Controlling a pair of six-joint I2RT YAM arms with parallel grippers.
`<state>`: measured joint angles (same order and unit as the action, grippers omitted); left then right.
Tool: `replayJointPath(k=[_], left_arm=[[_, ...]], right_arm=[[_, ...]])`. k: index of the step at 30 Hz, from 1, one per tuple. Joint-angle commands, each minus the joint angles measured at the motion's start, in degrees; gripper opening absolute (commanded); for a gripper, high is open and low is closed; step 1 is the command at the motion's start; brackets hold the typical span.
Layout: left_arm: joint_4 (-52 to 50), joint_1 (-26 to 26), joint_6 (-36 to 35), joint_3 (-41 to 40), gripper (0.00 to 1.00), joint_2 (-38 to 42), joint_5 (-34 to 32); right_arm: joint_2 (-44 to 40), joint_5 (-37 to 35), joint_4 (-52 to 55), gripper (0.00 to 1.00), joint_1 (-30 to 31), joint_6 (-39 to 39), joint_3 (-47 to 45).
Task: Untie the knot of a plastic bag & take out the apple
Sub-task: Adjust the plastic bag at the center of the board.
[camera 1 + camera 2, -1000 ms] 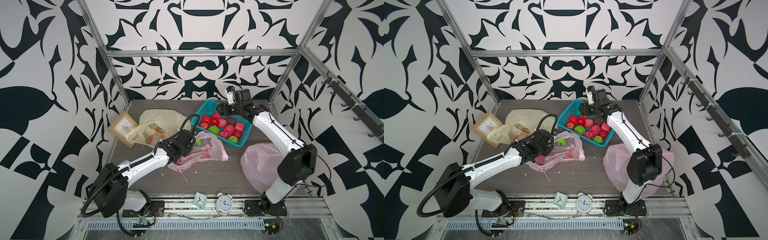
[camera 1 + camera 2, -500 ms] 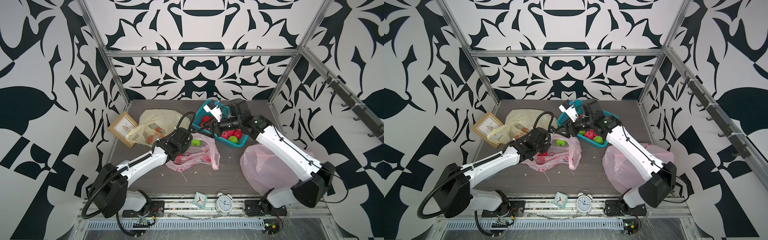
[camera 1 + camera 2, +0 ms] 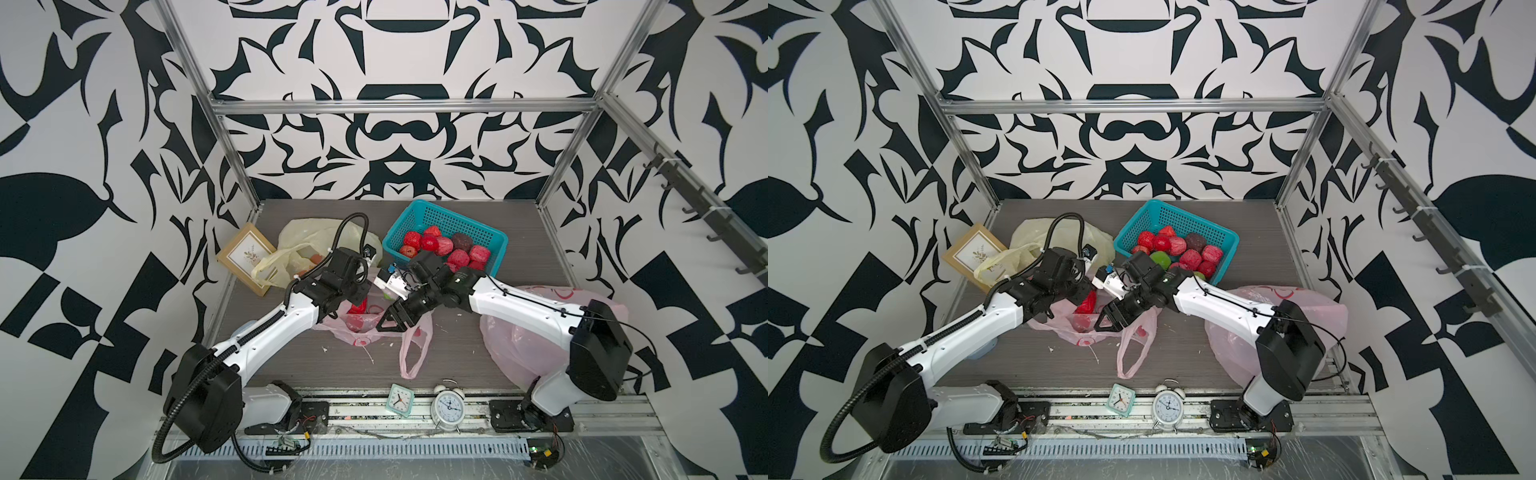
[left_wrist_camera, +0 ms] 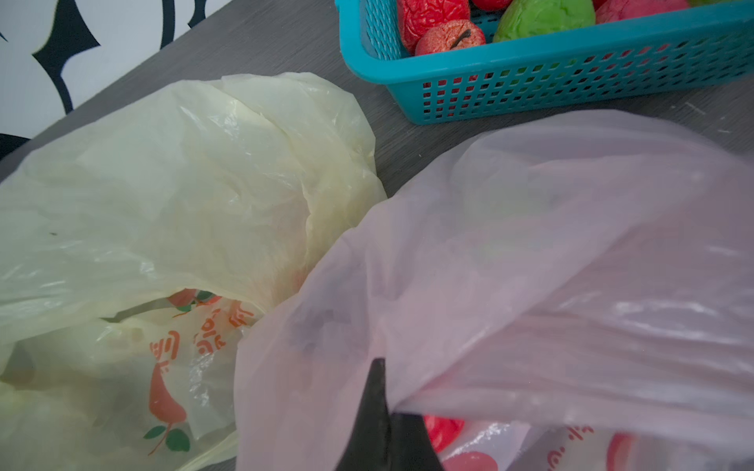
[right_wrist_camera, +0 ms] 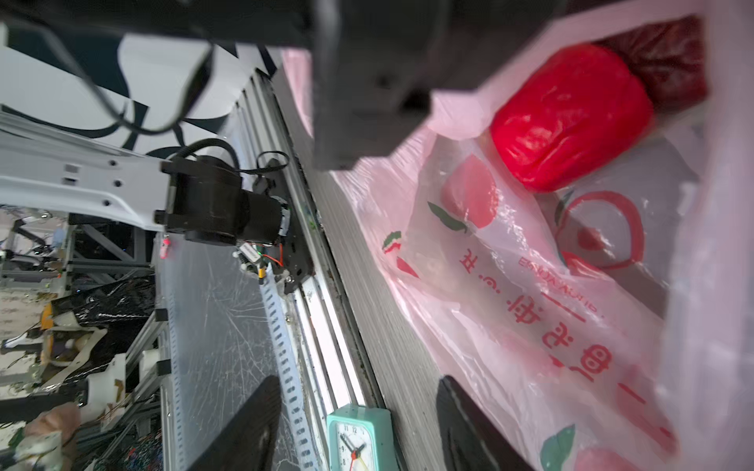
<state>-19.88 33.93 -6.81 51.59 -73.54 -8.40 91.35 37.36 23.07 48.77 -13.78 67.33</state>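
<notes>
Left gripper [image 4: 377, 391] — pinched shut on film of pink plastic bag [image 3: 365, 336], frame centre. Right gripper [image 5: 359, 424] — jaws apart, empty, at its mouth. Red apple [image 5: 571, 118] inside: light, likely soft, slick; take across its sides. Loose film crowds the approach; teal basket [image 3: 457, 224] upper right, yellow bag [image 3: 307, 232] upper left.

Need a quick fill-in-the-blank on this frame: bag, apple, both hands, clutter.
1. The bag pinched by the left hand is ___ in colour.
2. The apple lying inside that bag is ___.
3. The right hand is at the bag's mouth with its jaws ___ and nothing between them.
4. The number of clocks at the table's front edge is ___.

Missing words: pink; red; open; two.
</notes>
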Motion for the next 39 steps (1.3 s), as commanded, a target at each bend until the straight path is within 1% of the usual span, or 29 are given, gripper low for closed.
replayJointPath(k=[1,4,5,7,11,13,18,21,24,31,32,39], left_arm=[[-3.7,-0.1,2.7,3.8,0.00,1.0,11.0],[-6.1,-0.2,3.9,6.0,0.00,0.7,17.0],[-6.7,-0.1,4.4,6.6,0.00,-1.1,19.0],[-7.2,0.0,5.6,7.5,0.00,-1.6,22.8],[-9.1,1.4,7.2,9.4,0.00,-3.3,27.1],[-10.6,2.1,7.1,10.0,0.00,-3.9,27.1],[-13.2,2.2,5.5,8.8,0.00,-3.9,24.3],[-13.5,2.1,5.0,7.0,0.00,-3.2,22.6],[-12.7,2.2,5.1,5.7,0.00,-2.8,22.7],[-11.4,2.1,5.2,4.7,0.00,-3.3,23.1],[-11.3,2.1,5.1,4.7,0.00,-3.4,22.9],[-10.6,2.1,4.7,3.8,0.00,-3.5,23.2]], right_arm=[[-0.4,-10.0,-5.4,0.63,0.5,-4.8,-1.0],[-0.3,-16.3,-8.0,0.63,0.6,-7.2,-2.6],[-0.4,-18.7,-8.2,0.63,0.5,-7.8,-2.9],[-1.1,-23.4,-8.9,0.63,0.5,-8.5,-4.0],[-2.9,-31.7,-10.0,0.63,0.6,-9.4,-5.8],[-3.2,-34.2,-9.9,0.63,0.5,-9.4,-6.1],[-3.7,-39.5,-10.1,0.67,0.8,-9.9,-7.0],[-3.8,-43.9,-9.8,0.69,0.7,-10.0,-7.7],[-2.7,-46.8,-8.2,0.71,0.7,-9.5,-7.1],[1.9,-47.9,-6.6,0.74,0.8,-9.4,-5.1],[2.7,-50.0,-6.5,0.75,0.8,-9.4,-4.7],[7.7,-49.7,-7.2,0.77,0.7,-8.8,-2.3]])
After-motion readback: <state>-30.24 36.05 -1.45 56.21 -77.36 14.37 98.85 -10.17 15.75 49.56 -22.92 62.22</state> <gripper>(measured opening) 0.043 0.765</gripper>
